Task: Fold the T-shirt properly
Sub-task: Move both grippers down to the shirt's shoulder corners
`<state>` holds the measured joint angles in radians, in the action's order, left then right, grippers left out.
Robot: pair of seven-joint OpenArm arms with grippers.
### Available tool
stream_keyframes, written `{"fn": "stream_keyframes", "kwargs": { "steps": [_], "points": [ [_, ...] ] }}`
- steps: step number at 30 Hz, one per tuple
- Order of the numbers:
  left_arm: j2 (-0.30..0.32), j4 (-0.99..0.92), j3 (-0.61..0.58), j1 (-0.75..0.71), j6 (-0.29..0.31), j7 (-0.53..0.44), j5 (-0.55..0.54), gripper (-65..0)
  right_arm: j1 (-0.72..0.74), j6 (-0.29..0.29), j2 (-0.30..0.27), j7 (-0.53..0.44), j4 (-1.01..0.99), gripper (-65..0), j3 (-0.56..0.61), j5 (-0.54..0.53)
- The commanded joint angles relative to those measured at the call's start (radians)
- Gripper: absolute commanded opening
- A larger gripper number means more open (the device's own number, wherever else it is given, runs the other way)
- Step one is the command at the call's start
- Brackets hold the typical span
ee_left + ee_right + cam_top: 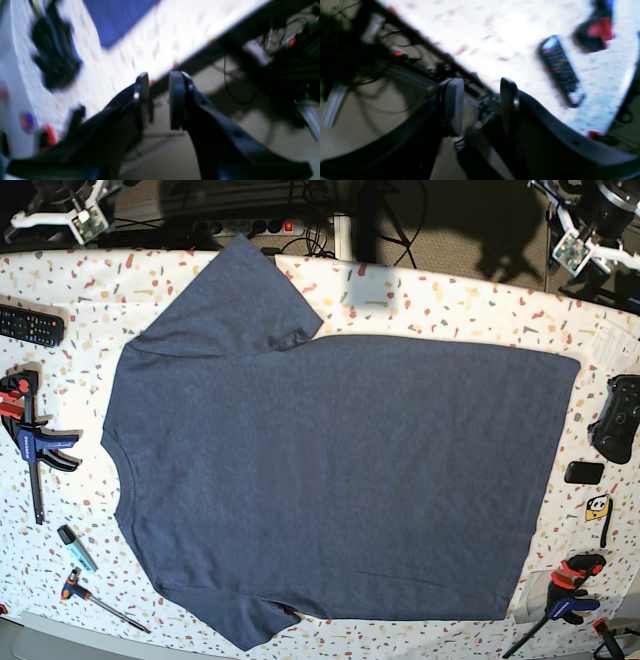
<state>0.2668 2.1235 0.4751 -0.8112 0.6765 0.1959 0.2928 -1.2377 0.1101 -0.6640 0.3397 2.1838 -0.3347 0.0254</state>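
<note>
The T-shirt (330, 480) lies flat on the speckled white table (450, 305), plain navy side up, with its neck at the left and its hem at the right. No lettering shows. One sleeve points to the back edge, the other to the front edge. A hem corner of the T-shirt (120, 20) shows in the blurred left wrist view. My left gripper (158, 100) is open and empty, beyond the table's back edge, over the floor. My right gripper (481, 107) is open and empty, also off the back edge. Both arms (590, 220) (60, 215) sit at the back corners.
A remote (30, 325) (560, 70), a red-black clamp (35, 445), a marker (75, 547) and a screwdriver (100, 600) lie at the left. A game controller (615, 418) (55, 50), a small black box (584, 472) and clamps (565, 590) lie at the right. Cables cover the floor behind the table.
</note>
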Motion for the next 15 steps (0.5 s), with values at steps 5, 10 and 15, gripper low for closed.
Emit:
{"fn": "stream_keyframes", "kwargs": {
  "steps": [5,10,15],
  "points": [
    [0.095,0.023,-0.077,0.103,-0.017,0.055,-0.003,-49.2,0.016,-0.014,-0.024,-0.013,0.02,-42.0,-0.071,0.002],
    [0.116,-0.05,-0.207,0.232,-0.033,0.083,0.106,-48.4,0.033,-0.013,-0.023,-0.01,0.02,-42.0,-0.077,0.002],
    [0.128,-0.229,-0.299,0.359,-0.053,0.075,0.238,-47.0,0.033,-0.014,-0.023,0.032,0.02,-42.0,-0.077,0.002]
  ]
}}
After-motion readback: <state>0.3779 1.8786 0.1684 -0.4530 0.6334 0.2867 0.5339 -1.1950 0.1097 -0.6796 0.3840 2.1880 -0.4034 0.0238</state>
